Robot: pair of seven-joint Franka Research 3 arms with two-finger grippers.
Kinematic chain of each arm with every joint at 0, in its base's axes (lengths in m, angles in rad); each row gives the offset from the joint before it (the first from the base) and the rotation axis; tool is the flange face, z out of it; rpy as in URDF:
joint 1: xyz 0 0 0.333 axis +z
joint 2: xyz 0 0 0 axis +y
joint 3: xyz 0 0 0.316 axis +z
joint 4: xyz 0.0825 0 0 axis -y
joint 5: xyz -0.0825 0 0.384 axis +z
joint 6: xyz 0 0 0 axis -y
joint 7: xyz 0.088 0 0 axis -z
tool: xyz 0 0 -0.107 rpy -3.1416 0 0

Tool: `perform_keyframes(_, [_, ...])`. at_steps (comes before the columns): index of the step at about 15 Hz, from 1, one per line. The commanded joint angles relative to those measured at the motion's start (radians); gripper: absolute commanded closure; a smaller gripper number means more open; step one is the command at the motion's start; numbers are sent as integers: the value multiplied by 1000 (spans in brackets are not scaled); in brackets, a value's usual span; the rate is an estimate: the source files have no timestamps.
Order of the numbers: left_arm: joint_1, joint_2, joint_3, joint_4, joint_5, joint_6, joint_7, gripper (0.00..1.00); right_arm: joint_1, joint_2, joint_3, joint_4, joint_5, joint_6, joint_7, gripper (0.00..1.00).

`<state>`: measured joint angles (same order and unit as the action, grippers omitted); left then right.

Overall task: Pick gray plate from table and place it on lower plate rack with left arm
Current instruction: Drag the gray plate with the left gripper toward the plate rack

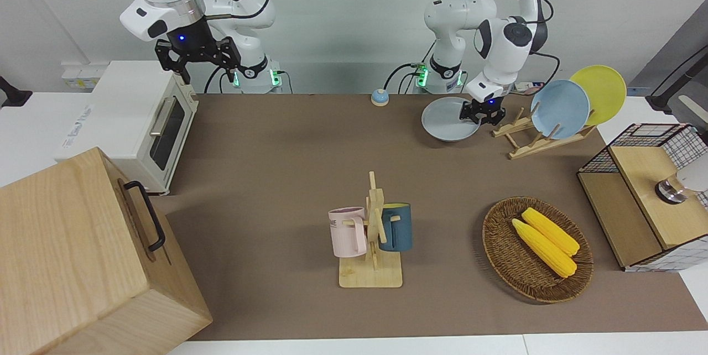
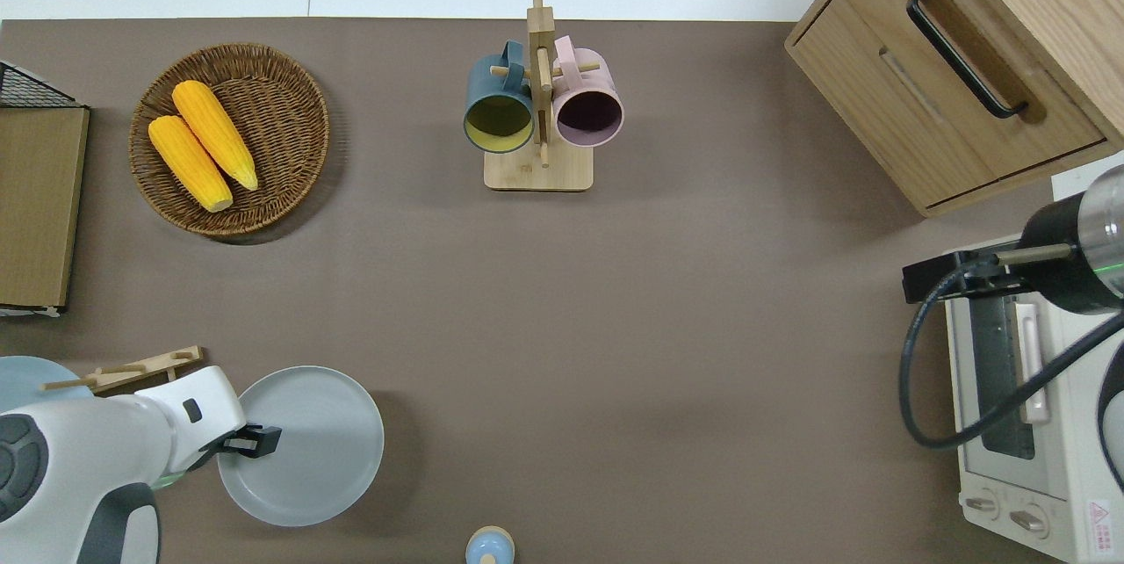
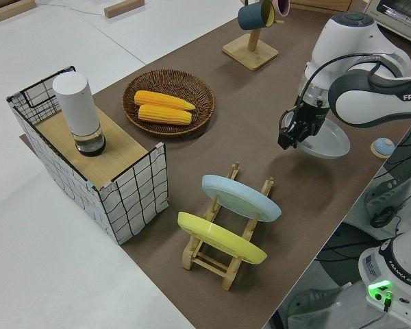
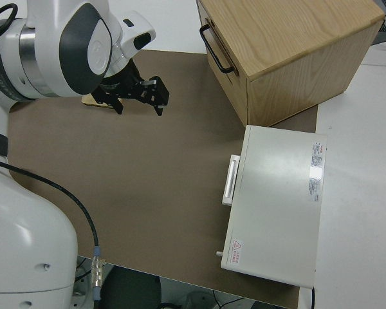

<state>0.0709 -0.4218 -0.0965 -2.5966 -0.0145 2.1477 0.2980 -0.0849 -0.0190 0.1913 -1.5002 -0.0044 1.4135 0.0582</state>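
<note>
My left gripper (image 1: 480, 116) is shut on the rim of the gray plate (image 1: 448, 120) and holds it a little above the table (image 1: 276, 167), near the table's robot-side edge. In the overhead view the gripper (image 2: 259, 441) grips the plate (image 2: 307, 450) on the edge that faces the lower plate rack (image 2: 132, 368). The rack (image 1: 525, 142) stands beside the plate toward the left arm's end, with a sky-blue plate (image 1: 560, 109) and a yellow plate (image 1: 600, 94) on it. The left side view shows the gripper (image 3: 292, 137), plate (image 3: 325, 140) and rack (image 3: 207, 259). My right gripper (image 1: 199, 59) is parked and open.
A mug tree (image 1: 373, 244) with two mugs stands mid-table. A wicker basket (image 1: 498, 250) with two corn cobs and a wire crate (image 1: 641, 200) are toward the left arm's end. A toaster oven (image 1: 138, 123), a wooden cabinet (image 1: 83, 255) and a small blue bell (image 1: 379, 97) are also there.
</note>
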Motion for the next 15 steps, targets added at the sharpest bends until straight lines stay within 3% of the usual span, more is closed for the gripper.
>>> perform_keyframes(1, [1, -20, 12, 122, 24, -155, -4, 1000, -7, -2, 5, 6, 7, -14, 0, 13])
perform_keyframes(10, [3, -17, 12, 364, 25, -416, -16, 1000, -7, -2, 7, 6, 7, -14, -1, 11])
perform_keyframes(15, [6, -9, 12, 449, 59, -466, -16, 1000, -7, -2, 7, 6, 7, -14, 0, 13])
